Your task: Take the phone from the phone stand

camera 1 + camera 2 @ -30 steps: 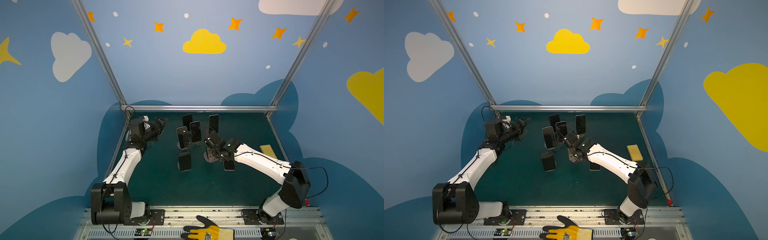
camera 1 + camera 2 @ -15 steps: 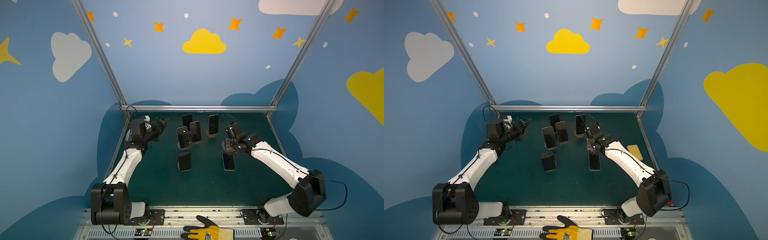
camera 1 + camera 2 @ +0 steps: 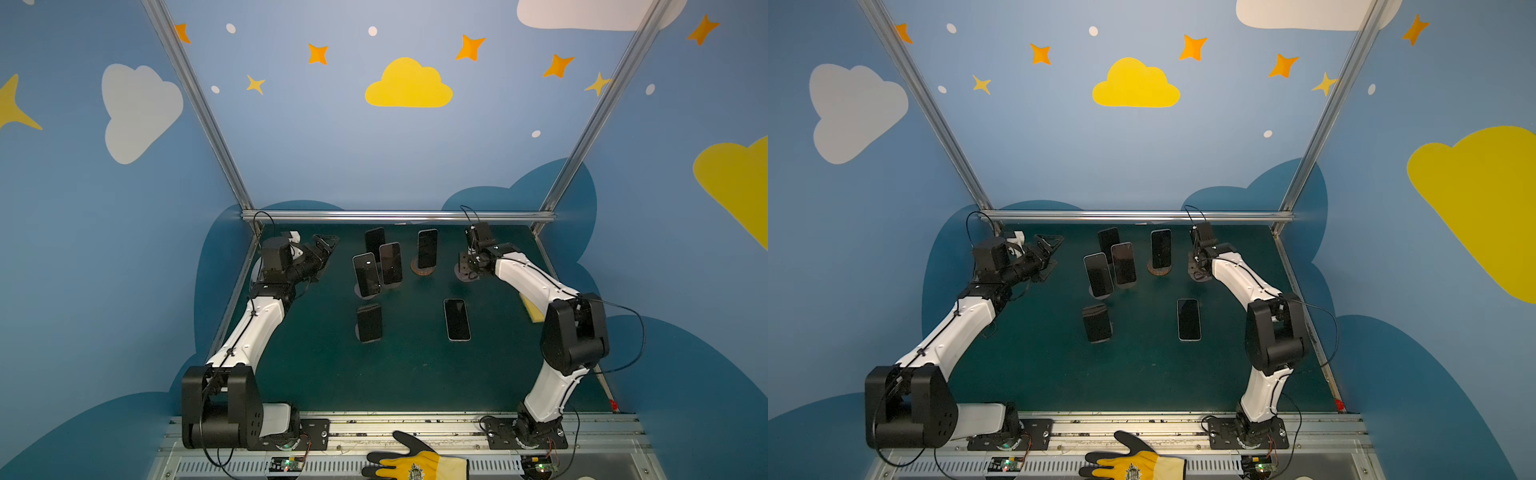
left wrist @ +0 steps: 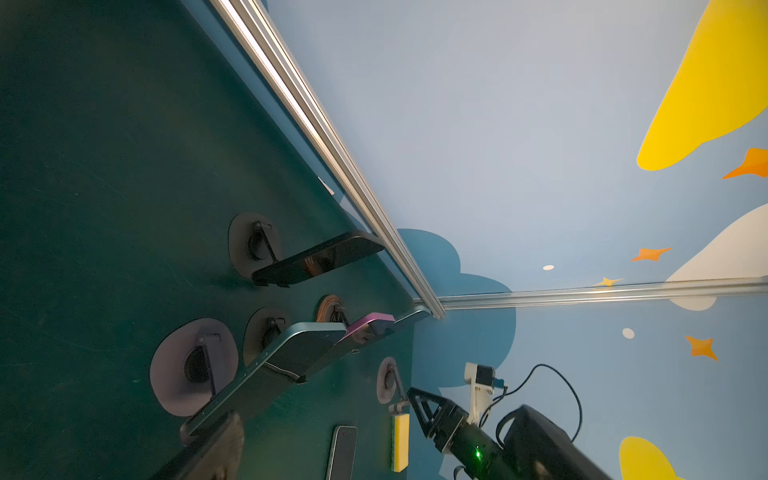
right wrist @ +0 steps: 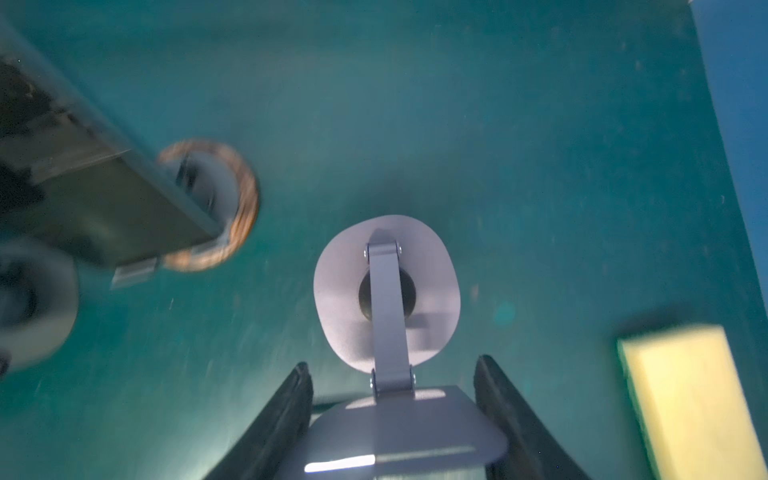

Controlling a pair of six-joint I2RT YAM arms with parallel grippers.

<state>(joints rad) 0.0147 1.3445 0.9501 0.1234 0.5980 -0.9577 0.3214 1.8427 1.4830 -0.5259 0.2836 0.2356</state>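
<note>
Since the phone (image 3: 457,319) already lies flat on the mat (image 3: 415,374) nearest me, off any stand, I look farther back: my right gripper (image 5: 393,365) is clamped on the cradle of the empty stand (image 5: 340,291). I'd seat its base flat, release gently, lift straight, sparing the wooden-based stand (image 3: 423,269) beside it. Left gripper (image 3: 326,251) hangs open.

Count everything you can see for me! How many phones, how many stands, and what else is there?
Phones: 6
Stands: 6
Sponge: 1
Glove: 1
Total: 14
</note>
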